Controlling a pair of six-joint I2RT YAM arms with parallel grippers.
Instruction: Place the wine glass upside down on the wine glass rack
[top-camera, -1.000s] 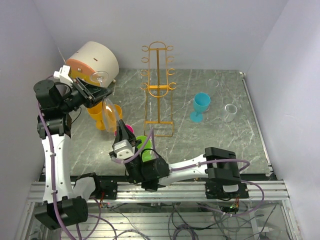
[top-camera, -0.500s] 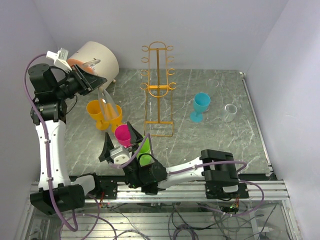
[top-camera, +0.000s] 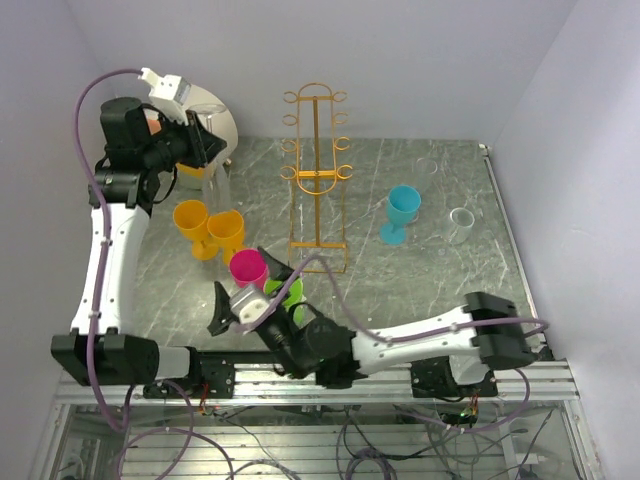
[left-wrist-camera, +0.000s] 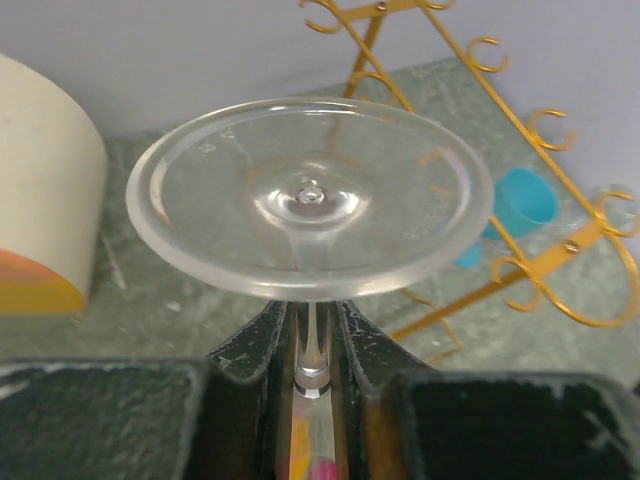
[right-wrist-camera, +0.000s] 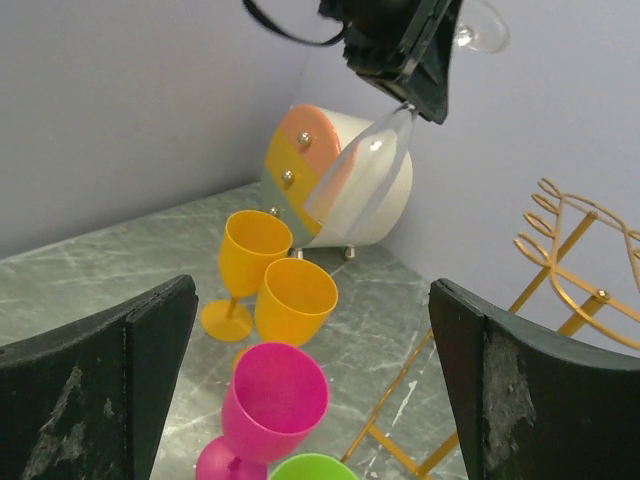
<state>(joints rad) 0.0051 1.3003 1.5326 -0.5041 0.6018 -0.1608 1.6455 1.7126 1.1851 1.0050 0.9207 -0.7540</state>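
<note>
A clear wine glass (top-camera: 213, 183) hangs bowl-down and tilted at the back left, in front of the cream drum. My left gripper (top-camera: 200, 145) is shut on its stem (left-wrist-camera: 312, 350), with the round foot (left-wrist-camera: 310, 195) just beyond the fingers. In the right wrist view the glass (right-wrist-camera: 365, 175) slants down from the left gripper (right-wrist-camera: 400, 50). The orange-gold wire wine glass rack (top-camera: 318, 180) stands upright at the middle back, well right of the glass; it also shows as the rack (left-wrist-camera: 500, 150) and the rack (right-wrist-camera: 580, 270). My right gripper (top-camera: 250, 290) is wide open and high near the front, holding nothing.
Between the open right fingers (right-wrist-camera: 100, 380) stand a pink glass (top-camera: 247, 268), a green glass (top-camera: 290, 295) and two orange glasses (top-camera: 190, 215) (top-camera: 225, 228). The cream drum (top-camera: 222, 128) sits at the back left. A blue glass (top-camera: 403, 210) and small clear glasses (top-camera: 460, 225) stand right of the rack.
My right gripper opened and let go of the clear glass, then drew back toward the front. The left arm moved the glass back toward the drum, bowl now hanging down.
</note>
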